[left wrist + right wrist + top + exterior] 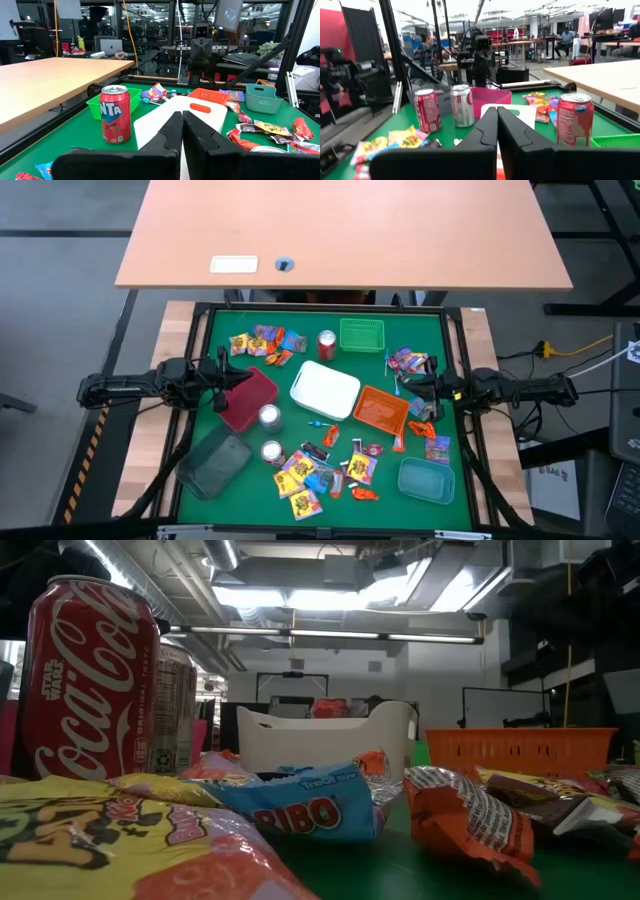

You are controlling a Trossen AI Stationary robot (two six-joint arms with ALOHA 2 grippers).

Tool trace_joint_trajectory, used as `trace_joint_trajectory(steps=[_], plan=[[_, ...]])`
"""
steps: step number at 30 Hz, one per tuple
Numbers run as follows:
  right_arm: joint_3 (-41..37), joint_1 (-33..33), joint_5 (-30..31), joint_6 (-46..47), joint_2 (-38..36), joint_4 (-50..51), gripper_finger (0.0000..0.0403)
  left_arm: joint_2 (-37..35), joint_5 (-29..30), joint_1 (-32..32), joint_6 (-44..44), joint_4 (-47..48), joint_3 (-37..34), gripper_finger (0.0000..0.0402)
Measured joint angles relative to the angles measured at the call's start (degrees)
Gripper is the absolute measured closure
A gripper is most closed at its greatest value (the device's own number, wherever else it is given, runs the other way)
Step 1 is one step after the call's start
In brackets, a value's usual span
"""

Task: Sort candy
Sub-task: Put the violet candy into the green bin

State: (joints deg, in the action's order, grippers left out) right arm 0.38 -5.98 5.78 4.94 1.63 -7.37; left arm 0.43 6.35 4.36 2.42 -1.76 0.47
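Green table: three cans, perhaps.

red can: Coca-Cola, Star Wars | blue packet: "RIBO" | red can: "NTA"

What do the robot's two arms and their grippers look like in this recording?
Both arms are dark, nearly black, built of jointed segments. The left gripper and right gripper each have two flat, matte black fingers that taper to a wedge-shaped tip, on a broad black block. In the overhead view, black cables trail from the arm bases. A small yellow marking is visible near the right gripper.
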Motion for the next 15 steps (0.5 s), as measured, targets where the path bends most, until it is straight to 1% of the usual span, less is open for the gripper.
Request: trace_joint_trajectory(steps=[3, 5, 8, 11, 15], plan=[[0.0, 0.0, 0.39, 1.08, 0.0, -1.8, 0.04, -0.01, 0.0, 0.0, 0.0, -0.02, 0.0, 0.04], [0.0, -0.02, 2.93, 1.35, 0.0, -2.34, 0.04, 0.0, 0.03, 0.0, 0.0, -0.04, -0.01, 0.04], [0.02, 0.0, 8.74, 4.85, 0.0, -3.42, 0.0392, 0.0, 0.2, 0.0, 0.02, -0.28, -0.02, 0.04], [0.57, 0.0, 13.71, 7.42, 0.02, -3.12, 0.0354, 0.0, 0.6, 0.01, 0.01, -0.86, -0.02, 0.04], [2.36, 0.0, 15.98, 7.68, 0.02, -3.13, 0.0273, 0.0, 3.19, 0.02, 0.03, -1.45, -0.02, 0.04]])
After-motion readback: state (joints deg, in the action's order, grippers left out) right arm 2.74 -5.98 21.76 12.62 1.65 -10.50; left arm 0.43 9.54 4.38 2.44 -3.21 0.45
